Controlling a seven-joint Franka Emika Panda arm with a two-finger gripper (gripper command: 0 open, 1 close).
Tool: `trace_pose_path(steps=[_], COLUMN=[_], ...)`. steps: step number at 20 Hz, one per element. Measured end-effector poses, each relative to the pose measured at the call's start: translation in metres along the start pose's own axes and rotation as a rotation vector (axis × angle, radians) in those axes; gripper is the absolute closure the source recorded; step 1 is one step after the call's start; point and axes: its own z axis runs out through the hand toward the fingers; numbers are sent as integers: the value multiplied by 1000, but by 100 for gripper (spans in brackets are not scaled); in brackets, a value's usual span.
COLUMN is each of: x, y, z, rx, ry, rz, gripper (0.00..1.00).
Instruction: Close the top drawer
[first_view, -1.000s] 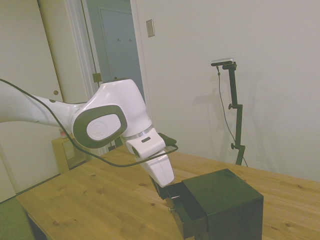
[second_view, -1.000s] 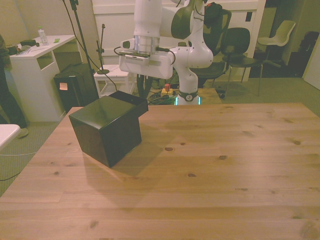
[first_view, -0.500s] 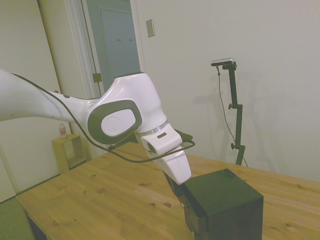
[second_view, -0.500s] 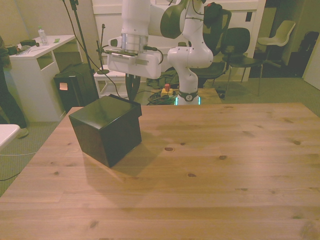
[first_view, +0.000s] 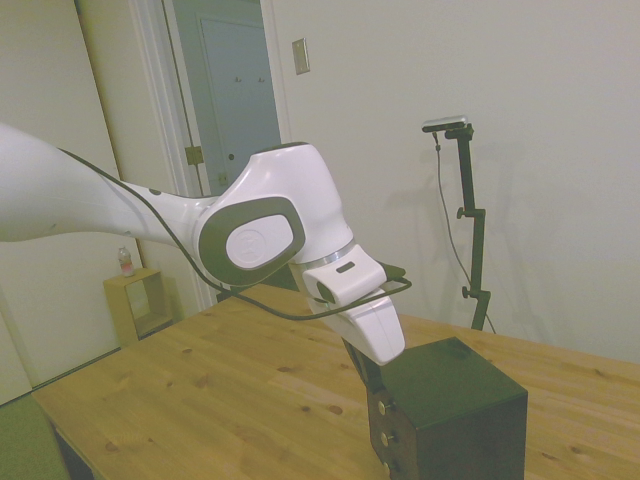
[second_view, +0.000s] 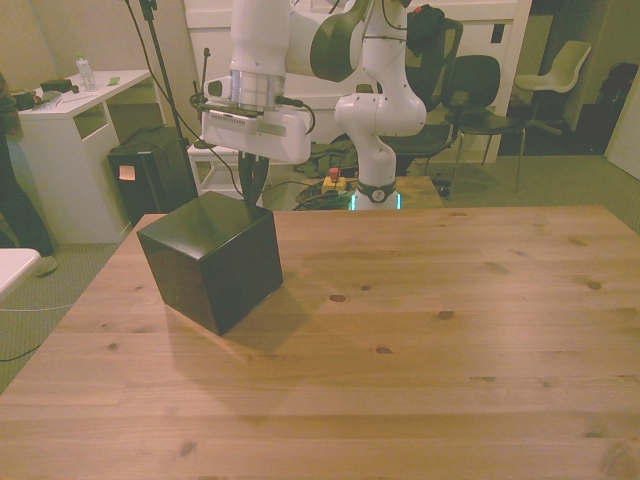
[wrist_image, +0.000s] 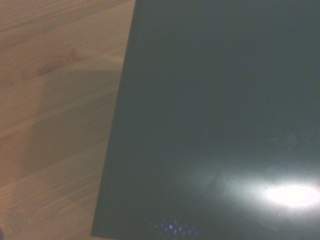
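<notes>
On the wooden worktop (second_view: 450, 330), our hand (first_view: 372, 378) against the top drawer (first_view: 384, 408), drawer flush with the cabinet (second_view: 212, 260), finger spread we cannot tell.

Top drawer (first_view: 381, 405): dark, blackish green, with a small round brass knob on its front. Highest of three in a small dark box-shaped cabinet (second_view: 212, 259). Pushed all the way in, front flat with the two drawers under it. Knobs lined up one over the other. Sits near the table's corner on the front view's left.
</notes>
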Motion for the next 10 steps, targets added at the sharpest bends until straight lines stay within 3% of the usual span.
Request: trace_pose_path(steps=[5, 10], x=[-9, -50], y=[-5, -17], z=[7, 7], rx=[-11, -3], ry=[-13, -41], rz=[-29, -101], gripper=[100, 100])
